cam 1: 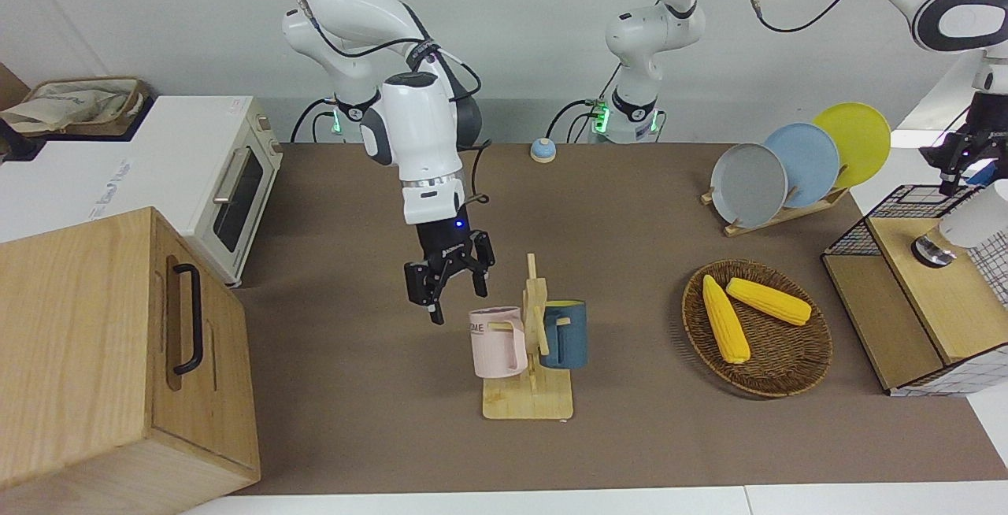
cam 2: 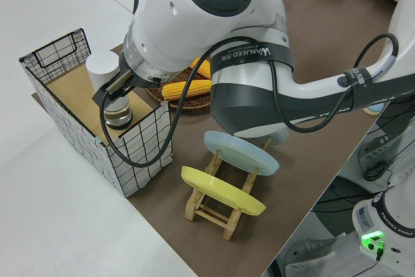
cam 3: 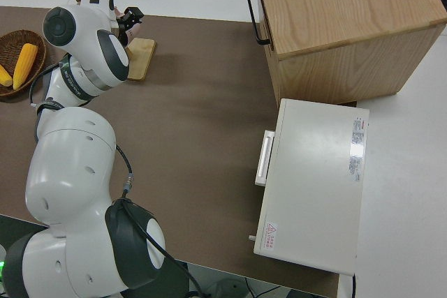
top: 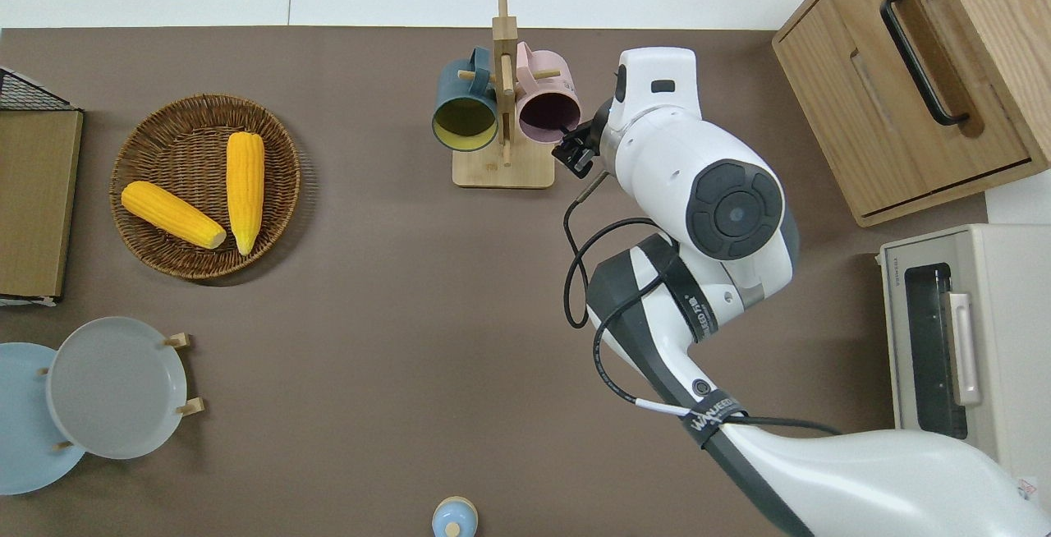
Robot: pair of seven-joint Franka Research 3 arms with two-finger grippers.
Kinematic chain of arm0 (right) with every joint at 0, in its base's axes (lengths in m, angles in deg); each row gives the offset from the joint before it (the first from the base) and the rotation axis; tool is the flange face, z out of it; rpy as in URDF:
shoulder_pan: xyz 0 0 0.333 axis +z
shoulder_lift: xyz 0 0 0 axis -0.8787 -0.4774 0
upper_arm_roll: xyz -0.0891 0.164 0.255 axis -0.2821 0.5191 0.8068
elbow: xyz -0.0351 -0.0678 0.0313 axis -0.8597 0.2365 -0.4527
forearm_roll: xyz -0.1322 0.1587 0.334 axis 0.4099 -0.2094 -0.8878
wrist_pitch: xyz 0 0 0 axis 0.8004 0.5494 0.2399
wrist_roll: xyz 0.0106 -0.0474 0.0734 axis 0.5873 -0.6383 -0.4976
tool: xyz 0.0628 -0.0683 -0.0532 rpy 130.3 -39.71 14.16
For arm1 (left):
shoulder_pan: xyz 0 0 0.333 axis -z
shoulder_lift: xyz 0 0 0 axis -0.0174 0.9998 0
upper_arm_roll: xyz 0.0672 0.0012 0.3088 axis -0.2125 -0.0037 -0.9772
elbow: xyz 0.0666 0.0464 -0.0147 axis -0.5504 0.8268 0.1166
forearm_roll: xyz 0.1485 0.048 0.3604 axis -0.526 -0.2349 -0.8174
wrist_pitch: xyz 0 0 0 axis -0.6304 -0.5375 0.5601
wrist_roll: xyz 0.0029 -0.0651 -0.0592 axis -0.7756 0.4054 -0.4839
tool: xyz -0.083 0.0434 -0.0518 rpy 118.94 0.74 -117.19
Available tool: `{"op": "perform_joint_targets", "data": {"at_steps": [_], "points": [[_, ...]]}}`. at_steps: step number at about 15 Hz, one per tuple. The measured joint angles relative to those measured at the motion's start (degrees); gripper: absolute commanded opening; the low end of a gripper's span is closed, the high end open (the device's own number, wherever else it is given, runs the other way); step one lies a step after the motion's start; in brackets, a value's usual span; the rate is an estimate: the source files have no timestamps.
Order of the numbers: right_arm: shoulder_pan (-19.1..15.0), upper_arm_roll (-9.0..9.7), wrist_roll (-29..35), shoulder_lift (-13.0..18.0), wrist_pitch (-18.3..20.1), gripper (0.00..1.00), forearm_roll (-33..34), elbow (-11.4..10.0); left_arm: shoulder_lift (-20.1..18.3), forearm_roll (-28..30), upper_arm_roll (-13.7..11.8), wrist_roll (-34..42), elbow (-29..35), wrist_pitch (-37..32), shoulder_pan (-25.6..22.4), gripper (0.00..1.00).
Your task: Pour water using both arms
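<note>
Pink mug [cam 1: 498, 341] hangs on a wooden rack [cam 1: 529, 389] beside a blue mug [cam 1: 565, 335], near the bench edge farthest from the robots. Right pincer [cam 1: 456, 287], fingers spread wide, hovers beside the pink mug. Left pincer [cam 1: 959, 159] over the wire basket [cam 1: 882, 216]; its fingers are wide open.

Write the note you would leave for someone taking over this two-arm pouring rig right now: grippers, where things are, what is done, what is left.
Right gripper: open, empty, beside the pink mug, not touching it.
Left gripper: at the left arm's end of the table, over the wire basket holding a white bottle; fingers open.
The pink mug and blue mug hang on the wooden mug rack mid-table.
Done: nothing yet; both arms are still approaching their items.
Left: take the mug, lift the bottle, pour.
</note>
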Motion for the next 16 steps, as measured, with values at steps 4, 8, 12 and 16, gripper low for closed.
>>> {"op": "perform_joint_targets", "data": {"at_steps": [4, 8, 12, 16], "points": [[1.2, -1.04, 0.2, -0.7, 0.0, 0.973, 3.9, 1.1, 2.6, 7.0, 0.1, 5.8, 0.3, 4.4, 0.0, 1.00], [1.2, -1.17, 0.2, -1.0, 0.0, 0.839, 4.7, 1.9, 4.3, 8.3, 0.5, 7.1, 0.3, 6.0, 0.0, 1.00], [1.4, -1.19, 0.2, -1.7, 0.0, 0.699, 4.7, 2.8, 5.2, 8.3, 0.5, 8.6, 0.3, 6.1, 0.0, 1.00], [1.4, -1.19, 0.3, -2.0, 0.0, 0.632, 4.7, 3.0, 5.6, 8.9, 0.7, 8.8, 0.3, 6.1, 0.0, 1.00]]}}
